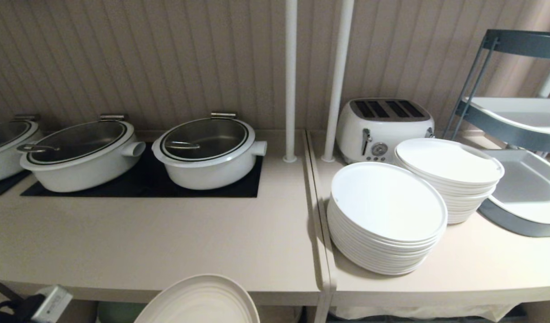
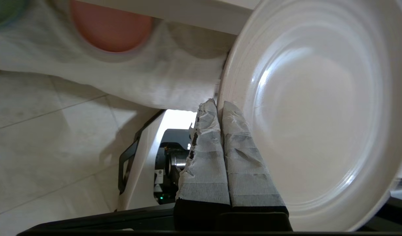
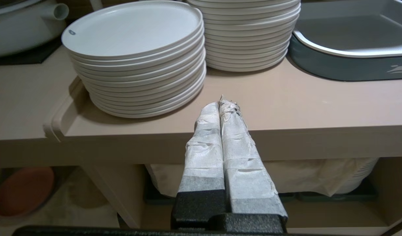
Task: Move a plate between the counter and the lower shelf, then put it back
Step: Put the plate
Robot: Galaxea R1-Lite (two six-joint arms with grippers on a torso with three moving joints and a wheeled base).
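Your left gripper (image 2: 220, 108) has its taped fingers pinched on the rim of the plate (image 2: 319, 111), which hangs tilted just below the front edge of the counter (image 1: 158, 242). It looks stiff, smooth, light and breakable, so that thin edge grip could slip; keep it steady. Your right gripper (image 3: 225, 105) is parked, fingers pressed together on nothing.

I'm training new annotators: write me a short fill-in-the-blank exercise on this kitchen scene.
1. The left tool is shut on the rim of the cream ____.
2. That plate is at the front edge of the counter, and its face is ____.
3. The toaster stands behind two stacks of ____ plates.
4. The right tool is shut and holds ____.

Missing words: plate; empty; white; nothing
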